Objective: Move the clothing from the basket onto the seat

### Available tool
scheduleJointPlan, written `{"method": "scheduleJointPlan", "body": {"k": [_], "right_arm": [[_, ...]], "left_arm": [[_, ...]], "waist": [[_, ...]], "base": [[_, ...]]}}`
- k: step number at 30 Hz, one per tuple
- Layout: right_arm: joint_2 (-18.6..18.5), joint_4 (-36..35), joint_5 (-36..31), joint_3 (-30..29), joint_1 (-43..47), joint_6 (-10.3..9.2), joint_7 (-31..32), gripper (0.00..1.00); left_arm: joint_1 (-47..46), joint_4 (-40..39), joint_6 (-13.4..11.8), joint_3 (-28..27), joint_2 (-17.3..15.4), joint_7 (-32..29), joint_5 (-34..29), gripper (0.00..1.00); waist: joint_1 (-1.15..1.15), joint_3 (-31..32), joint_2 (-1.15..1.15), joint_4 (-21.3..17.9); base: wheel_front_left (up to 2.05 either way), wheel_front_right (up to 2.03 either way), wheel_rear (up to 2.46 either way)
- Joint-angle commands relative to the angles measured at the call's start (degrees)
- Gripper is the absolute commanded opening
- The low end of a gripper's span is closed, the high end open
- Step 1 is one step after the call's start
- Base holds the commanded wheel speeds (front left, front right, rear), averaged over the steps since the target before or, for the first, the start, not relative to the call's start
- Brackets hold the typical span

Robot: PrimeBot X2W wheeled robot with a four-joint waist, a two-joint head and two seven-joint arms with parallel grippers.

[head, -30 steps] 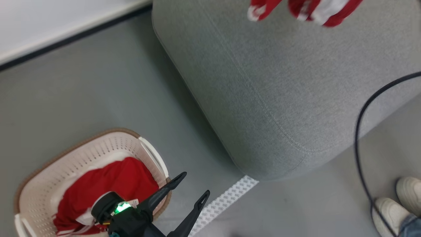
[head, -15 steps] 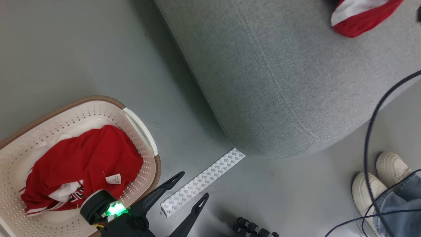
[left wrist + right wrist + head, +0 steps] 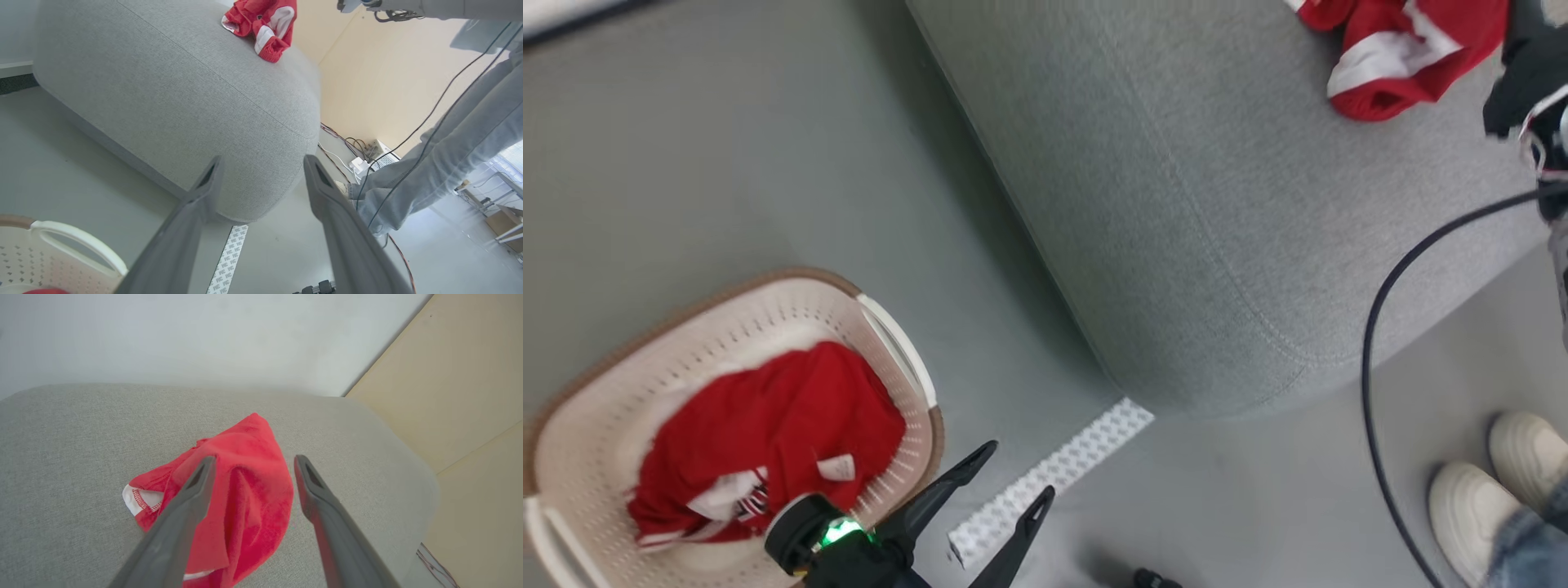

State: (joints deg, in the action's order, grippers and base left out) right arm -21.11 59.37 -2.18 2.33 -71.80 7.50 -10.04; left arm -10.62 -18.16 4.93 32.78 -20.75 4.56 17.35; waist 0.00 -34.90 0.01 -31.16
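Moved: right tool has spread wide, leaving one garment on seat.
Remaining: clothing in basket.
Nearer: left tool, wide and empty, beside basket rim, clothing to its left.

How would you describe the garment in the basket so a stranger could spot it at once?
Start at the big grey seat; on the floor beside its rounded corner stands a cream perforated basket with a brown rim. The red garment lies crumpled inside it. Unlike the other garment, which lies on the seat, this one shows a small white tag.
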Motion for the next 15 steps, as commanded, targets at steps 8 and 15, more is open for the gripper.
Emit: {"method": "scheduleJointPlan", "body": {"k": [8,15], "right_arm": [[-2.5,-1.9,-2.8,10.2,8.5,-0.02,-0.6,1.0],[-3.7,-8.3,3.3,12.5,19.1,-0.02,-2.4,1.0]], "left_arm": [[2.3,12.0,-4.6,-0.4,6.9,5.1,2.3,1.0],[4.0,21.1,-8.3,-2.1,12.0,7.9,4.9,1.0]], "waist": [[0.0,21.0,-0.01,9.5],[0.0,31.1,-0.01,16.3]], "base": [[0.0,0.0,0.0],[0.0,0.0,0.0]]}}
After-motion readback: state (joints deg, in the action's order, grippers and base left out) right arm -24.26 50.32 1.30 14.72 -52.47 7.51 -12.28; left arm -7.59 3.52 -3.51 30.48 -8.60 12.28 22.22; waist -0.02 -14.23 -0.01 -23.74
